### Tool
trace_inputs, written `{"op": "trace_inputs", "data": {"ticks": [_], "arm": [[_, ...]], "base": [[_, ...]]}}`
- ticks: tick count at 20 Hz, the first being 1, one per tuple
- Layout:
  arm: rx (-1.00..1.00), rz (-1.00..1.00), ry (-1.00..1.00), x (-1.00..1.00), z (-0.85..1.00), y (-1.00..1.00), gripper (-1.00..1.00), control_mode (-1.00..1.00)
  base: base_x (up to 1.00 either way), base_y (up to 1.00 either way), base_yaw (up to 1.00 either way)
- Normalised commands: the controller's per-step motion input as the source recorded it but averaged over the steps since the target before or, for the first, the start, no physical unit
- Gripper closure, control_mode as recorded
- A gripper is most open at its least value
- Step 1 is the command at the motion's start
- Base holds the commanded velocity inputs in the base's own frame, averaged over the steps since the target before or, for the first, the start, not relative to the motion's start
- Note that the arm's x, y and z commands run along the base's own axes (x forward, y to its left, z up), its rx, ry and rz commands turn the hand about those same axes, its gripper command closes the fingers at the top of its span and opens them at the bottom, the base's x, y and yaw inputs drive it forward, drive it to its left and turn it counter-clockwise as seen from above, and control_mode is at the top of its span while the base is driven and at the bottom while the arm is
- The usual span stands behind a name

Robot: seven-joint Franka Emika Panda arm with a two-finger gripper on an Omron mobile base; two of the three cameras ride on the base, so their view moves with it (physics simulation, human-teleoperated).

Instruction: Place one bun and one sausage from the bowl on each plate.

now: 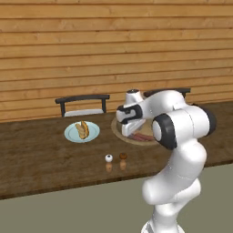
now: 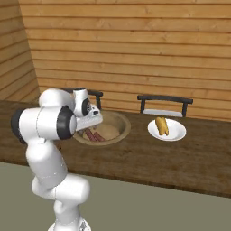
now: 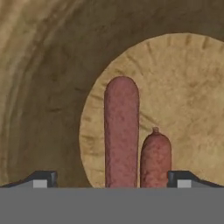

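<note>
Two sausages (image 3: 121,131) lie side by side in the bowl (image 3: 39,87), lengthwise between the wide-open gripper (image 3: 111,178) fingertips directly above them.

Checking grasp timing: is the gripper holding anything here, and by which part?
Nothing is held. The gripper is open above two reddish-brown sausages lying side by side in the tan wooden bowl, fingertips on either side of them.

The bowl (image 2: 118,133) is sitting on the surface (image 1: 36,159) with two sausages (image 3: 121,131) lying side by side in it. The plate (image 1: 73,135) is resting beside the bowl, apart from it, carrying a bun (image 1: 83,129). Two shakers (image 1: 116,158) are standing nearer the front edge. Two chairs (image 1: 83,101) are standing behind the surface.
</note>
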Motion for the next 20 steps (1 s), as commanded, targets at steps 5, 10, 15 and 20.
{"op": "trace_inputs", "data": {"ticks": [5, 10, 15, 20], "arm": [[0.01, 0.08, 0.11, 0.39, -0.37, 0.0, -1.0, -1.0], [0.0, 0.08, 0.07, -0.13, -0.58, 0.06, -1.0, -1.0], [0.0, 0.11, 0.1, -0.24, -0.78, 0.02, -1.0, -1.0], [-0.11, 0.13, 0.27, -0.19, -1.0, 0.04, -1.0, -1.0]], "base": [[0.0, 0.0, 0.0], [0.0, 0.0, 0.0], [0.0, 0.0, 0.0], [0.0, 0.0, 0.0]]}}
